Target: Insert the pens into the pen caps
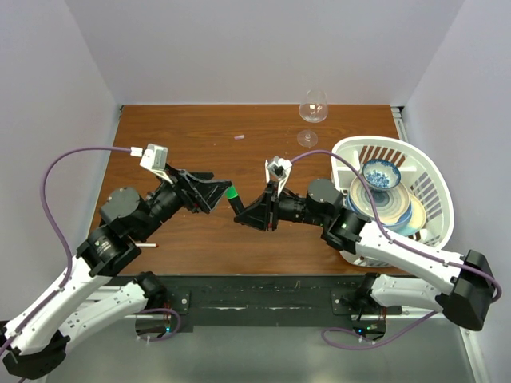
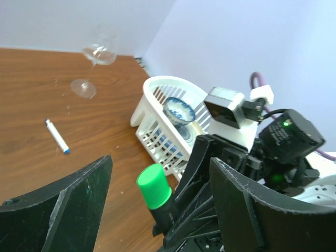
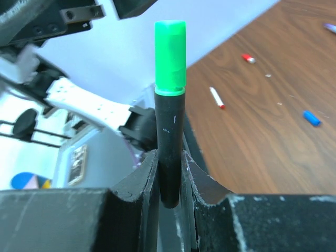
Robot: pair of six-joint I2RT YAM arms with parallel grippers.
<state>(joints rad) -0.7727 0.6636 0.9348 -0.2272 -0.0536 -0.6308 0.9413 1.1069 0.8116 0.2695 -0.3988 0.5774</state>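
A thick black marker point(image 3: 169, 131) stands upright with my right gripper point(image 3: 169, 157) shut on its lower barrel. A green cap point(image 3: 170, 55) sits on its top end. In the left wrist view the same green cap point(image 2: 154, 184) lies between the spread fingers of my left gripper point(image 2: 160, 170), which is open and touches nothing. From above, the left gripper point(image 1: 220, 191) and right gripper point(image 1: 241, 215) meet at mid-table around the green cap point(image 1: 231, 193). A white pen point(image 3: 216, 97) with a red tip, a red cap point(image 3: 248, 58) and a blue cap point(image 3: 311, 118) lie on the wood. Another white pen point(image 2: 56, 136) has a blue tip.
A white dish basket point(image 1: 431, 179) holding bowls and plates stands at the right. A wine glass point(image 1: 312, 112) stands at the back edge. A small pale pink cap point(image 1: 239, 136) lies behind the grippers. A thin pen point(image 1: 148, 245) shows under the left arm.
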